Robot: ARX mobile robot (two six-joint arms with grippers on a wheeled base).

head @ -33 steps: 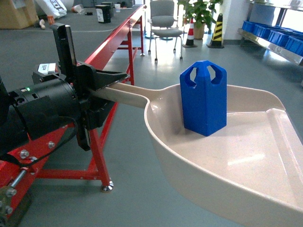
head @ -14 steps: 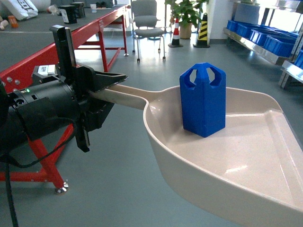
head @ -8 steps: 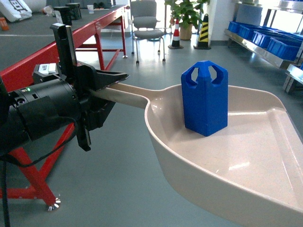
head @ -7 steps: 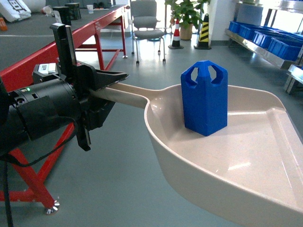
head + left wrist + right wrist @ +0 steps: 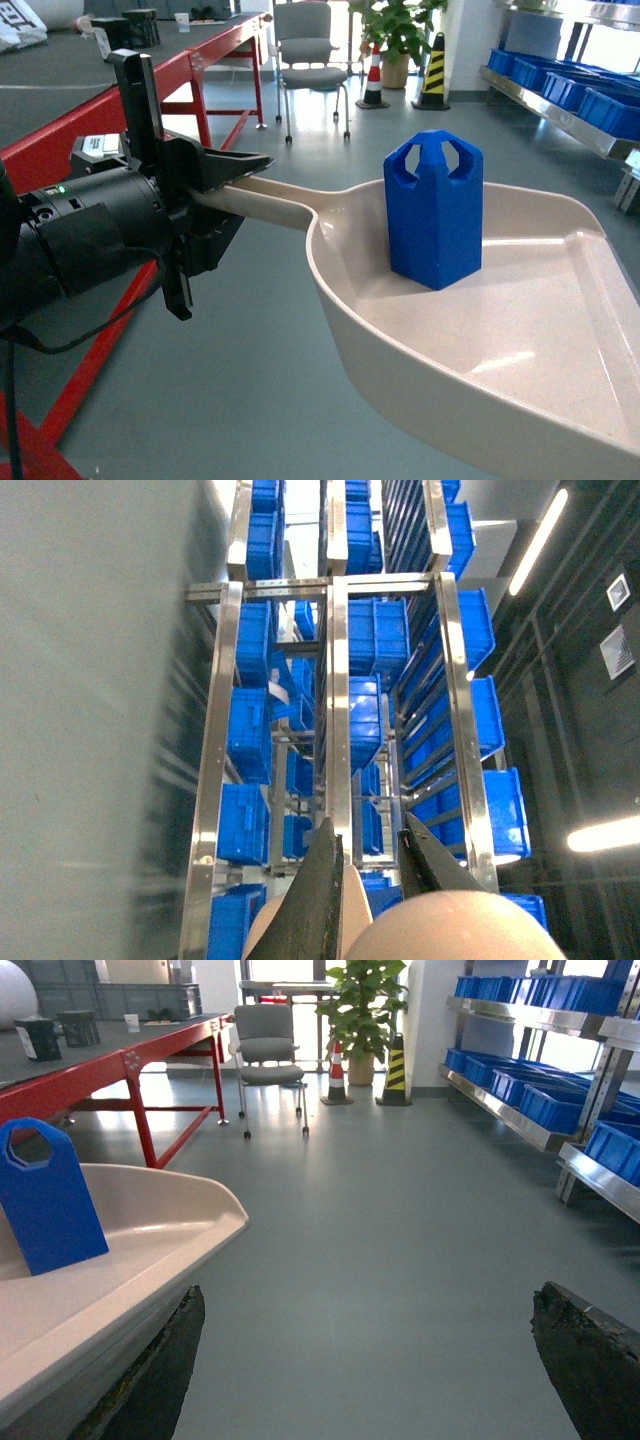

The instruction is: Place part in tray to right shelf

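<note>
The blue part [image 5: 433, 210] stands upright in the cream tray [image 5: 520, 330], near its back wall. My left gripper [image 5: 245, 190] is shut on the tray's long handle [image 5: 275, 203] and holds the tray level above the floor. In the left wrist view the left gripper [image 5: 372, 880] pinches the cream handle [image 5: 355, 925]. The right wrist view shows the part [image 5: 45, 1200] in the tray [image 5: 140, 1225] at its left. My right gripper [image 5: 370, 1370] is wide open over bare floor, its left finger [image 5: 150, 1375] just below the tray's rim. The right shelf [image 5: 560, 95], steel with blue crates, runs along the right wall.
A long red-framed table [image 5: 60, 150] stretches along the left. At the back stand a grey office chair [image 5: 308, 50], a potted plant [image 5: 395, 30] and striped cones [image 5: 432, 70]. Grey floor [image 5: 400, 1220] lies between table and shelf. Tall steel racks of blue crates [image 5: 350, 680] fill the left wrist view.
The whole background has slid left in the head view: the red table and chair moved left and more of the right shelf came in. Tray, part and left gripper kept their pose.
</note>
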